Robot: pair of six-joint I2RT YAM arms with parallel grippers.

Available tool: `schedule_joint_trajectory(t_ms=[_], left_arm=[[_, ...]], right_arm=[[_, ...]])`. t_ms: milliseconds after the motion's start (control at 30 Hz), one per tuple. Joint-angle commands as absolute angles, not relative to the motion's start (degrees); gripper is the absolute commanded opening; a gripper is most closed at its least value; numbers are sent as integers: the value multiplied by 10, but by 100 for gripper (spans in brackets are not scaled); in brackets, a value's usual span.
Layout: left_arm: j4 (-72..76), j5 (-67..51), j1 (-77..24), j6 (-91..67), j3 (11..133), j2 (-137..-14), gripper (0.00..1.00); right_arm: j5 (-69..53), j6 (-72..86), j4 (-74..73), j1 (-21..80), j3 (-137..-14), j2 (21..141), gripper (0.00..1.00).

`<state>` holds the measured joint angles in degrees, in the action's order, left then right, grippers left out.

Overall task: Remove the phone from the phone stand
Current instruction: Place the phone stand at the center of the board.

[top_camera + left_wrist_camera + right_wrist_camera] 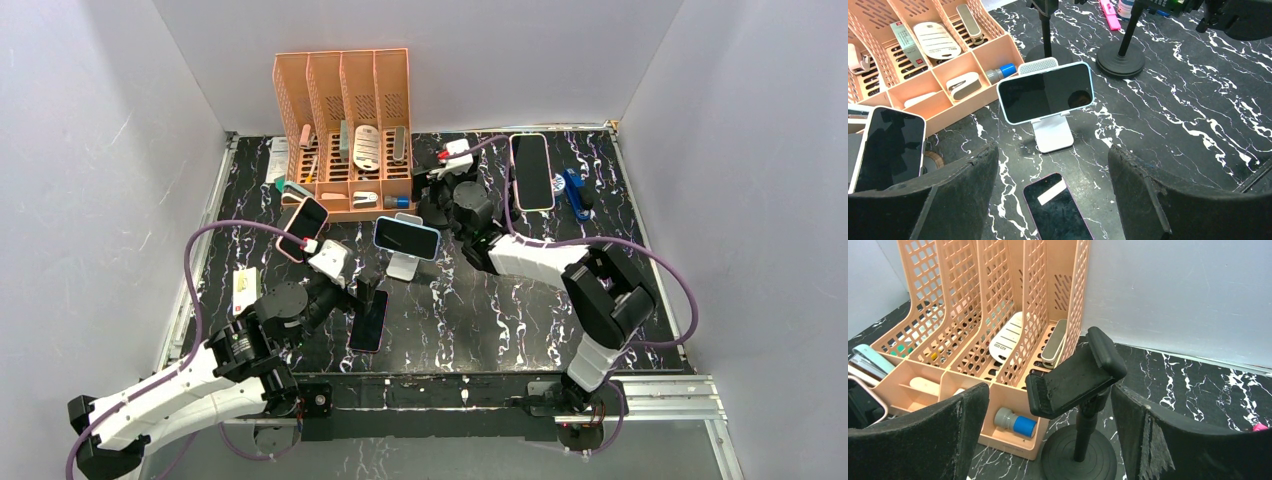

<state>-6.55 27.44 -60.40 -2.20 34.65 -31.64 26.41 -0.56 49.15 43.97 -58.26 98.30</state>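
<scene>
A phone in a light blue case (407, 237) rests sideways on a white phone stand (403, 266) in the middle of the table. In the left wrist view the phone (1045, 92) and the stand (1052, 134) sit ahead of my left gripper (1053, 192), which is open and empty. In the top view the left gripper (366, 291) hovers just near-left of the stand. My right gripper (436, 203) is open behind the stand. In the right wrist view the right gripper (1048, 437) has its fingers on either side of an empty black clamp stand (1075, 375) without touching it.
A purple-rimmed phone (369, 320) lies flat under the left gripper. An orange organiser (345, 130) stands at the back. A pink-cased phone (303, 228) is propped up to its left front. Another phone (531, 170) is held up and a blue item (573, 192) lies back right. A second black stand (1120, 57) is nearby.
</scene>
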Motion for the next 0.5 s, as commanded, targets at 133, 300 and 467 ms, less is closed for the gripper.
schedule_joint_trajectory(t_ms=[133,300,467], left_arm=[[-70,280,-605,-26,368,-309,78],[-70,282,-605,-26,368,-309,78],[-70,285,-605,-27,368,-310,78]], right_arm=[[255,-4,459,449,-571,914,99],[245,17,400,452,-590,879,99],[232,33,326,454,-615,841,99]])
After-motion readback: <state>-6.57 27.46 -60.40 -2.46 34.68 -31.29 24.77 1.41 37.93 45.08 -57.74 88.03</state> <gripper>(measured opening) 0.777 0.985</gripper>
